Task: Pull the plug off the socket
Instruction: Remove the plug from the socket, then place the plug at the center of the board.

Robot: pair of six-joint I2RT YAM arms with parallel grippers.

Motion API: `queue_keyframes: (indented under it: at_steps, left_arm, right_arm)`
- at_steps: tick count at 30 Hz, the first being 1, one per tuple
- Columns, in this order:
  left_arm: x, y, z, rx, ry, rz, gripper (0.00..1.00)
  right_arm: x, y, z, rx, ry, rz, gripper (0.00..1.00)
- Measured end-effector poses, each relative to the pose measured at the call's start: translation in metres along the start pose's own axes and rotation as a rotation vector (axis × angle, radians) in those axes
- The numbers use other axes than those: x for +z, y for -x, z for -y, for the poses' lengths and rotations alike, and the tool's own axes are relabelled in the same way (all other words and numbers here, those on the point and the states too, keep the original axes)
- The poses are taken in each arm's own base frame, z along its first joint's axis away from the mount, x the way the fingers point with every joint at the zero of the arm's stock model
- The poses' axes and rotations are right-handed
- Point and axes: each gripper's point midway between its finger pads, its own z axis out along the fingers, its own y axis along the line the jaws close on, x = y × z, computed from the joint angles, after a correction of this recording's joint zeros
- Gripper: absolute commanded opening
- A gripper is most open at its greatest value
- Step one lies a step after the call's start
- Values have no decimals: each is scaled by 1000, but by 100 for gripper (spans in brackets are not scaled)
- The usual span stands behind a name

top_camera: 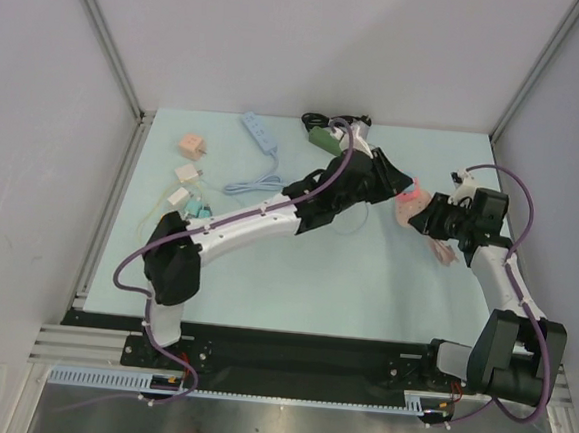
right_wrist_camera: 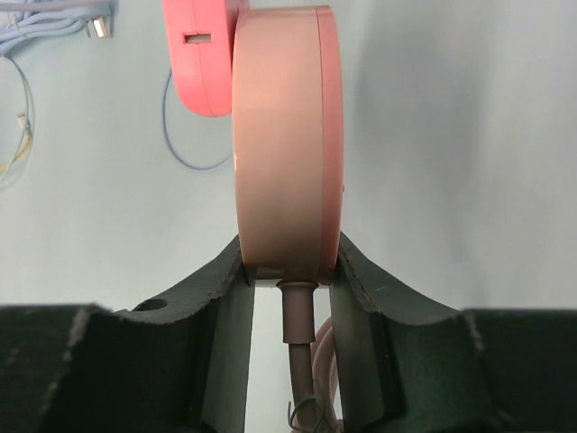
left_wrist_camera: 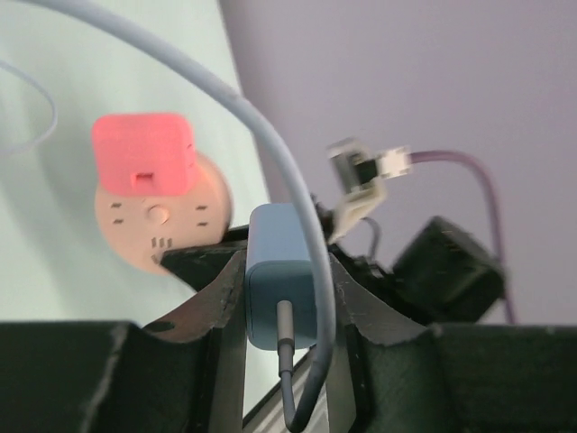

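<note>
Top external view: you've got a flat, matte, pale-green table w/ both arms meeting at its far right. The left arm, white shell w/ black joints, reaches diagonally across. The right arm bends up from its base.

Between their tips sits the socket, a smooth, round pinkish disc held up off the table. The right wrist view shows it edge-on. The right gripper is clamped narrow on its rim, a dark finger pressed to each flat face, and a stiff tan cord hangs from the bottom edge. The left wrist view gives you the disc's face, w/ slot holes and a small centre button.

A red plug, a glossy rounded square, sits on the upper part of that face. The right wrist view shows it side-on, flush against the disc.

The blue plug, a matte rounded block, is pinched in the left gripper. It looks clear of the disc, but its far end is hidden. A grey cable loops off its near end. Top view mostly hides this plug behind the arm.

Far left, top view only: a long, light-blue power strip, a pink cube adapter and a white adapter, well apart from the socket.
</note>
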Motion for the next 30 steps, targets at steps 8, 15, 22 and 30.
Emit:
queue_keyframes:
  at_steps: [8, 15, 22, 30]
  left_arm:
    - [-43, 45, 26, 13, -129, 67, 0]
    - [-91, 36, -42, 171, -62, 20, 0]
    - [-171, 90, -69, 373, 49, 155, 0]
    - [-291, 175, -25, 538, 83, 462, 0]
  right_arm:
    - [-6, -1, -4, 12, 78, 2, 0]
    - [-21, 2, -13, -4, 220, 21, 0]
    - [-30, 4, -29, -56, 316, 41, 0]
    - [-31, 5, -29, -61, 324, 45, 0]
